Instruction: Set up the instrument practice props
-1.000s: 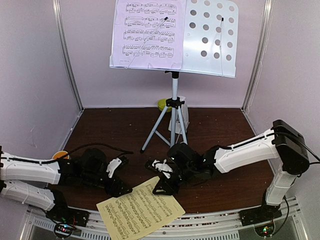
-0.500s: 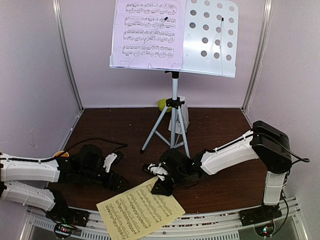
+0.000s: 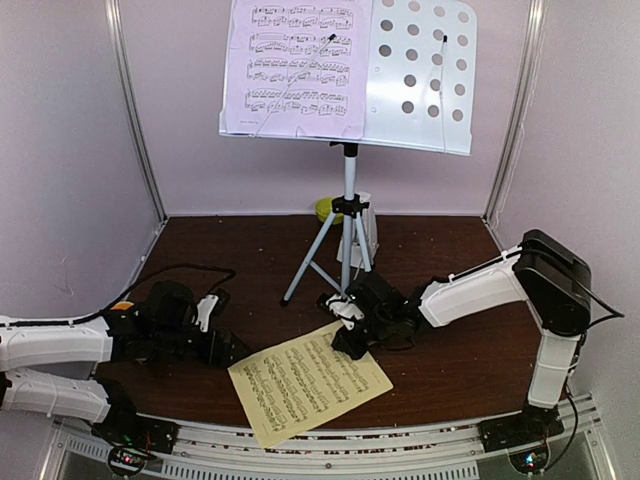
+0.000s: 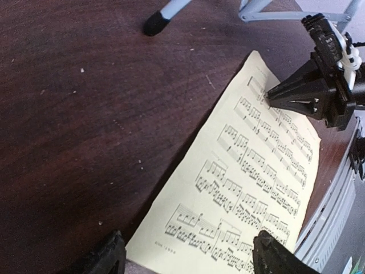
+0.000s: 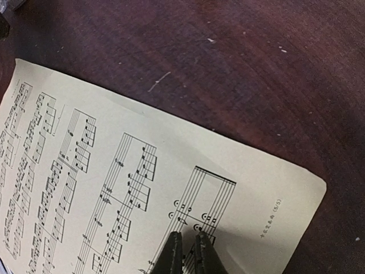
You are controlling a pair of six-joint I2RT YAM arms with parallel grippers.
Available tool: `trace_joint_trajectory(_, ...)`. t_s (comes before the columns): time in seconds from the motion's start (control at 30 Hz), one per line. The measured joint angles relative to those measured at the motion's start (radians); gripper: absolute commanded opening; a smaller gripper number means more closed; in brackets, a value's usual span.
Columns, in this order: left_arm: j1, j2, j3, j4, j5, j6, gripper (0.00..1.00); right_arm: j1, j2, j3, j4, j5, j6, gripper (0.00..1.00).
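The yellow sheet-music page (image 3: 310,380) lies flat on the dark table, also seen in the left wrist view (image 4: 251,171) and the right wrist view (image 5: 114,171). My right gripper (image 3: 342,340) is shut, its tips (image 5: 187,240) pressed down on the page's far corner; it also shows in the left wrist view (image 4: 311,91). My left gripper (image 3: 225,345) is open and empty, low at the page's left edge (image 4: 188,257). The perforated music stand (image 3: 420,80) holds the lavender page (image 3: 295,65) on its tripod (image 3: 348,240). The white metronome (image 3: 368,225) stands behind the tripod.
A green bowl (image 3: 327,208) sits at the back by the tripod. An orange-lined mug (image 3: 120,308) is partly hidden behind my left arm. A tripod foot (image 4: 155,24) rests on the table ahead of my left gripper. The metal front rail (image 3: 330,460) lies close to the page.
My right gripper has pulled back to the right and away from the front edge, dragging the yellow page with it. My left gripper has drawn back to the left.
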Motion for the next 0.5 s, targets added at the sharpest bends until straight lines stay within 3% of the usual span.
trace_joint_trajectory(0.17,0.036,0.000,-0.001,-0.039,-0.019,-0.066,0.78,-0.014,-0.002,-0.003,0.002,0.024,0.014,0.11)
trace_joint_trajectory(0.5,0.117,0.095,-0.039,-0.036,0.022,-0.114,0.63,-0.014,-0.003,-0.005,0.005,0.024,0.027,0.10)
